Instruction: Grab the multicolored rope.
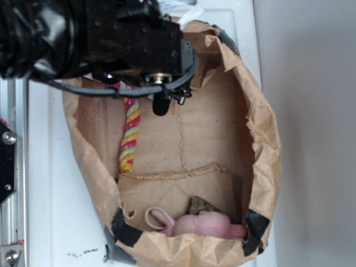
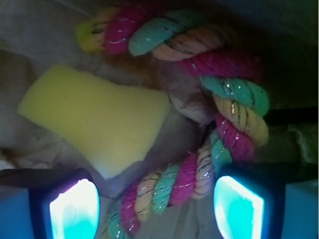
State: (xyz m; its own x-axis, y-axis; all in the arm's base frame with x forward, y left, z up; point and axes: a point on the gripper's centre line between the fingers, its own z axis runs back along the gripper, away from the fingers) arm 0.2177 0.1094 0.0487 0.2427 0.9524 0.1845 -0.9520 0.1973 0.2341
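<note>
Inside a crumpled brown paper bag, the thick twisted red, yellow and green cotton rope curls beside a yellow sponge wedge. The black robot gripper hovers above with jaws spread, the rope's lower stretch lying between its fingertips, ungrasped.

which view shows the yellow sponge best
The wrist view: the yellow sponge lies in full sight, inside the curve of the multicolored rope, ahead of the open gripper. The exterior view shows none of it; the arm hides that part of the paper bag.
</note>
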